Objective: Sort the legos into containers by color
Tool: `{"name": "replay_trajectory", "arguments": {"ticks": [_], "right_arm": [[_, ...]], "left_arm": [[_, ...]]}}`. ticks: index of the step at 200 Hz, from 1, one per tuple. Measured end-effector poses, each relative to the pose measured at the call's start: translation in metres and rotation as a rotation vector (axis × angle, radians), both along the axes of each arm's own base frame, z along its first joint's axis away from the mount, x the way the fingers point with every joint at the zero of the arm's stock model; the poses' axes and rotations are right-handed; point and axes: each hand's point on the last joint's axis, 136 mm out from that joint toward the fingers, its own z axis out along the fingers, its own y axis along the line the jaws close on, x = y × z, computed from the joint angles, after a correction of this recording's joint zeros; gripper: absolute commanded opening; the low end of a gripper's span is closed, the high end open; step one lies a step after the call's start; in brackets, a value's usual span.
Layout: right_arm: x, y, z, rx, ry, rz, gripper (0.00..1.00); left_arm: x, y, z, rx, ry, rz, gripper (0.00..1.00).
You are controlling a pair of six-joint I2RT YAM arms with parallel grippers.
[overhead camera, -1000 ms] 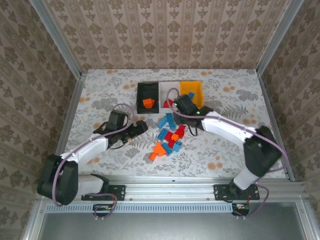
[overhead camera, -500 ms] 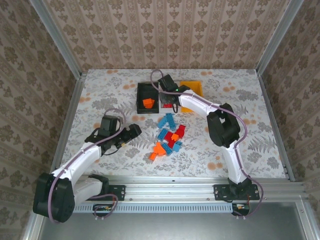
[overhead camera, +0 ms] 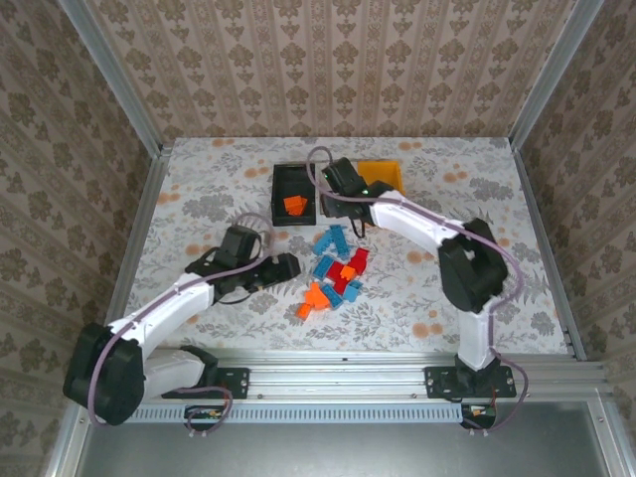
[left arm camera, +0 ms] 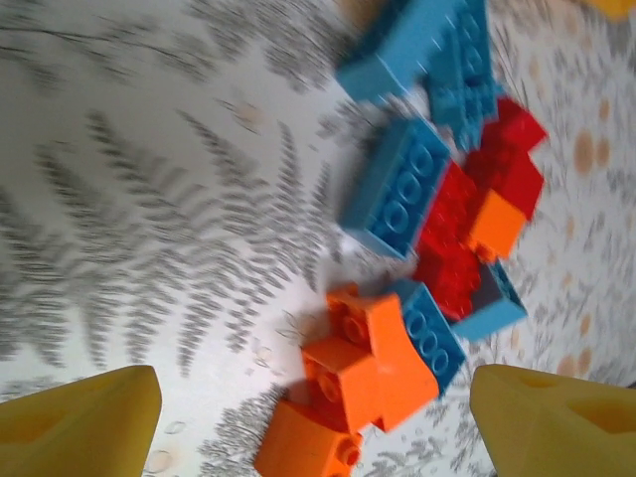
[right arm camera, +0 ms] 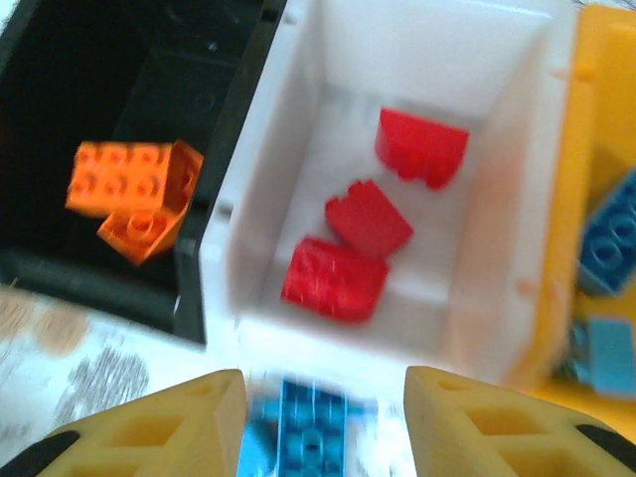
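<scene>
Wide bare stretch of surface (overhead camera: 189,194) along the left rail. Next, left arm stretched low and forward to the right, left hand (overhead camera: 286,264) just beside the loose pile of bricks (overhead camera: 336,270), fingers (left arm camera: 89,422) spread wide, gripping nothing. In the pile, orange, red and blue mixed and touching. Nearest long blue brick (left arm camera: 397,189) lying flat, studs up, long axis slanting across the wrist view. Behind the pile, three bins in a row, walls touching: black bin (overhead camera: 277,194) with orange bricks (right arm camera: 129,194), white bin (right arm camera: 497,248) with three red bricks (right arm camera: 368,224), yellow bin (overhead camera: 383,175) with blue ones (right arm camera: 611,238). Right arm bent back over the row, right hand (right arm camera: 323,417) above the white bin's near edge, pointing down, fingers parted, holding nothing. Open surface right of the pile, out to the right rail.
</scene>
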Motion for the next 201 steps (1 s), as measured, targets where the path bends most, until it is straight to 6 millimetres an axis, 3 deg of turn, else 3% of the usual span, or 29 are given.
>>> {"name": "replay_trajectory", "arguments": {"ticks": [18, 31, 59, 83, 103, 127, 153, 201], "right_arm": [[-0.028, -0.011, 0.012, 0.045, -0.028, -0.008, 0.47], [-0.047, -0.021, 0.01, 0.065, -0.029, -0.02, 0.47], [-0.083, -0.049, -0.028, 0.052, 0.036, -0.063, 0.47], [-0.107, -0.068, -0.059, 0.017, 0.105, -0.092, 0.47], [-0.112, -0.074, -0.064, 0.01, 0.113, -0.112, 0.47], [-0.11, -0.076, -0.052, 0.027, 0.076, -0.126, 0.47], [-0.11, -0.08, -0.042, 0.038, 0.043, -0.139, 0.47], [-0.115, -0.087, -0.05, 0.016, 0.047, -0.152, 0.47]], "left_arm": [[-0.018, -0.016, -0.002, 0.035, -0.014, -0.089, 0.84], [-0.033, -0.024, -0.006, 0.067, -0.022, -0.146, 0.83], [-0.064, -0.035, -0.012, 0.129, -0.057, -0.257, 0.83], [-0.074, -0.032, -0.021, 0.186, -0.082, -0.298, 0.84], [-0.074, -0.027, -0.033, 0.244, -0.081, -0.313, 0.84], [-0.078, -0.025, -0.055, 0.335, -0.053, -0.36, 0.81], [-0.082, -0.024, -0.071, 0.417, -0.037, -0.398, 0.72], [-0.074, -0.02, -0.077, 0.473, -0.061, -0.382, 0.66]]}}
